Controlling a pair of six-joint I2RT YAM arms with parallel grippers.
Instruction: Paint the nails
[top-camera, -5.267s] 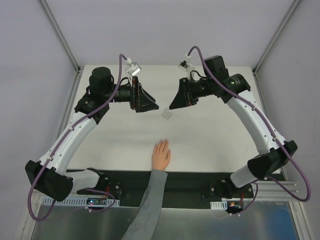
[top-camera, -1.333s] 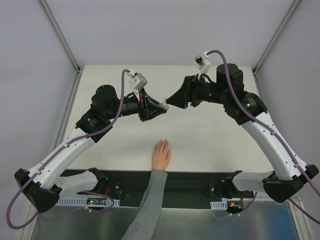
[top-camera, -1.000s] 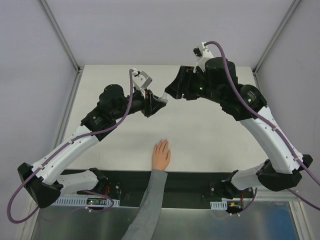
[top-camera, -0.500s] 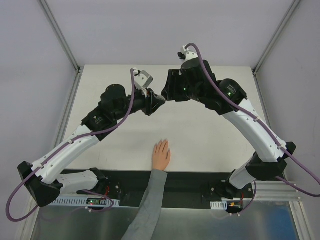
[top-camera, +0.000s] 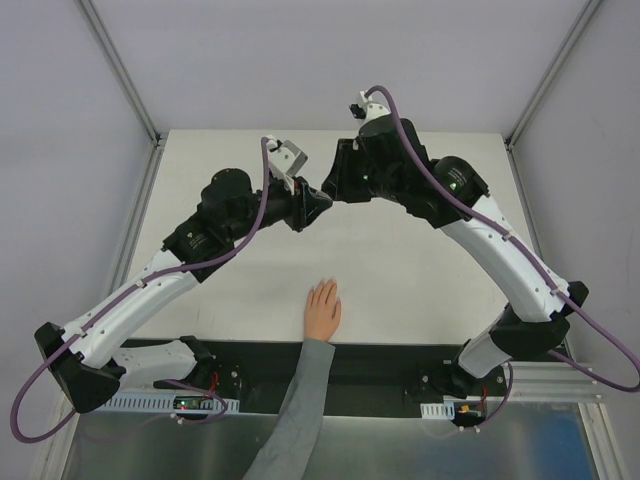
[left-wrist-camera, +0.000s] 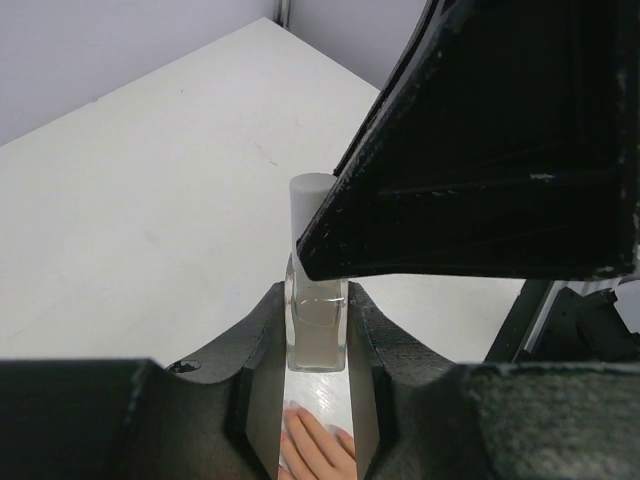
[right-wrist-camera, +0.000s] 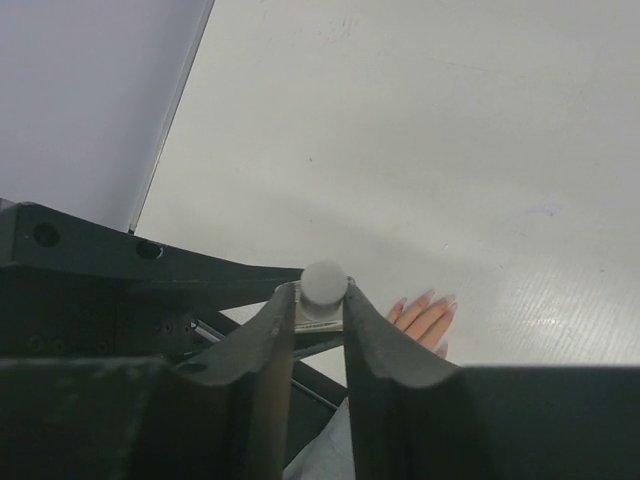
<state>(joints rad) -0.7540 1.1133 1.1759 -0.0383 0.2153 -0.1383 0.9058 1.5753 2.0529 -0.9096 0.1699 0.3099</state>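
Lab robot cell: white table (top-camera: 420, 270), grey walls (top-camera: 300, 60), aluminium frame (top-camera: 121, 70).

1. Soft, even light falls from above; the white counter (top-camera: 430, 250) is bright, and the shadows under the arms are faint.
2. In the wrist views, the left tool (left-wrist-camera: 317, 310) and right tool (right-wrist-camera: 320, 300) loom near-black and blurred.
3. The bottle (left-wrist-camera: 316, 335) is in focus, while the hand (left-wrist-camera: 318, 450) is soft.

The bottle (left-wrist-camera: 317, 335) looks clear and glossy, its cap (left-wrist-camera: 305, 212) matt white

nails (top-camera: 324, 287) | tiny, pale, possibly unpainted | flat, front-centre
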